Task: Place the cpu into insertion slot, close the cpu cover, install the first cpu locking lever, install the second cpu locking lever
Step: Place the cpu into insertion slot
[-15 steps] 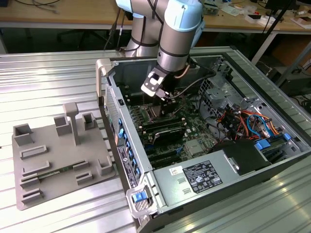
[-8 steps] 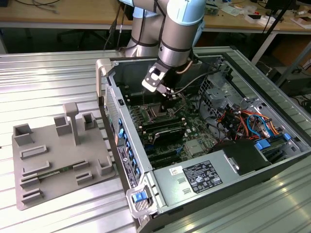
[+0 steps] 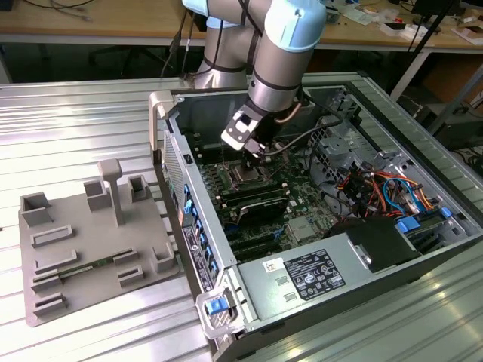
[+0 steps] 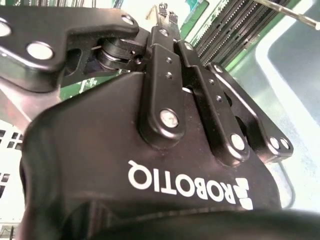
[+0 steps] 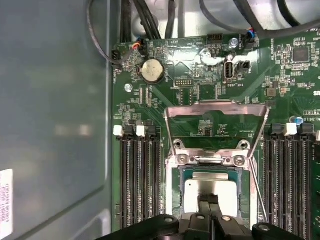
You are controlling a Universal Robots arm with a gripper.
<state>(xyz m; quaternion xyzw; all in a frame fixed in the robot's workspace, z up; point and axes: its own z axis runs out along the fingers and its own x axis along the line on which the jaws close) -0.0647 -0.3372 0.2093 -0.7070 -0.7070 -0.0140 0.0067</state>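
Observation:
The cpu [image 5: 212, 186], a flat square with a dull silver top, lies inside the insertion slot [image 5: 241, 192] on the green board. The cpu cover [image 5: 214, 111], a thin metal frame with a square cut-out, stands raised on its hinge at the slot's edge toward the coin battery. My gripper [image 5: 209, 199] hangs directly over the cpu's top with its two black fingers pressed together and nothing between them. In the second wrist view the gripper [image 4: 166, 12] shows the same shut fingers. In the exterior view the gripper [image 3: 255, 160] reaches down into the open computer case above the slot [image 3: 248, 176].
Long black memory slots [image 5: 140, 180] flank the socket on both sides. A coin battery [image 5: 152, 71] and cables lie beyond the cover. The grey case wall [image 5: 55, 125] rises close by. Outside the case, a grey fixture plate [image 3: 83, 241] lies on the metal table.

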